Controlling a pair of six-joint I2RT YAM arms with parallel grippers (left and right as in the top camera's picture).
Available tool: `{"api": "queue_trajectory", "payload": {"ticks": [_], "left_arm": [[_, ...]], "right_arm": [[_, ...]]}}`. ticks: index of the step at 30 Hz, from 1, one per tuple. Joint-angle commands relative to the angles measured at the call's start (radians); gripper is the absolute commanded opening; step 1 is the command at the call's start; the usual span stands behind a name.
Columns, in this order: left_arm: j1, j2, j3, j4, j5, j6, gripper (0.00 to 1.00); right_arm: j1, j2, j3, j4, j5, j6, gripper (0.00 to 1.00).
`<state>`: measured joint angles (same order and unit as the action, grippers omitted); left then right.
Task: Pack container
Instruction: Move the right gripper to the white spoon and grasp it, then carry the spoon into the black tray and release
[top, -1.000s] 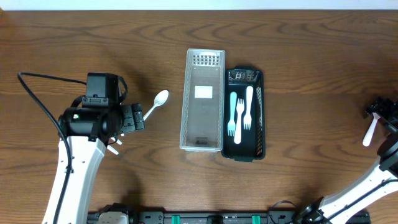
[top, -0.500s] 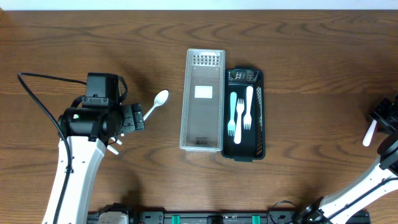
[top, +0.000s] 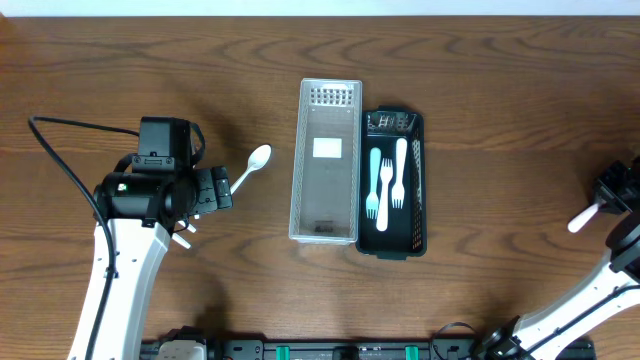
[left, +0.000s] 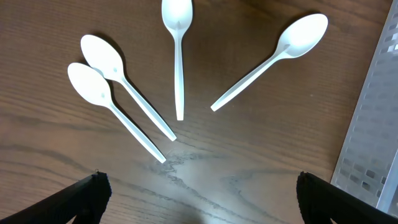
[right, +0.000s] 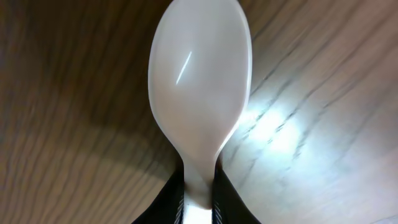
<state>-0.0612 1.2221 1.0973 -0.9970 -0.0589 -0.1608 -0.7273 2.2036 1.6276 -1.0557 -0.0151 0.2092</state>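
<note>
Four loose spoons (left: 179, 68) lie fanned on the table (left: 261, 168) under the left gripper (left: 200, 196), its jaws spread. The right gripper (right: 199, 202), at the right edge of the scene, pinches a fifth spoon (right: 200, 81) by its handle, well apart from the central black tray (top: 392, 250) holding forks (top: 385, 185). Likely handling: light, thin, slick, slightly flexible plastic. Grip mid-handle with modest force, not the bowl.

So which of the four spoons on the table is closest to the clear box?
The slanted spoon furthest right, its bowl angled toward the clear box. The other three lie farther left.
</note>
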Motion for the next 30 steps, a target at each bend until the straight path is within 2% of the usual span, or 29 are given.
{"api": "queue_trajectory", "payload": {"ticks": [1,8,15,21,30], "left_arm": [[-0.002,0.001,0.015,-0.006,-0.001,-0.009,0.98],[-0.002,0.001,0.015,-0.009,-0.001,-0.009,0.98],[-0.002,0.001,0.014,-0.012,-0.001,-0.009,0.98],[-0.002,0.001,0.014,-0.013,-0.001,-0.009,0.98],[-0.002,0.001,0.014,-0.015,-0.001,-0.009,0.98]], "right_arm": [[0.064,-0.099,-0.003,-0.007,-0.076,0.022,0.10],[0.290,-0.384,-0.003,-0.012,-0.110,0.022,0.13],[0.649,-0.568,-0.003,-0.042,-0.105,0.064,0.13],[0.921,-0.534,-0.004,-0.040,-0.089,0.147,0.11],[1.130,-0.330,-0.004,-0.037,-0.086,0.172,0.09]]}}
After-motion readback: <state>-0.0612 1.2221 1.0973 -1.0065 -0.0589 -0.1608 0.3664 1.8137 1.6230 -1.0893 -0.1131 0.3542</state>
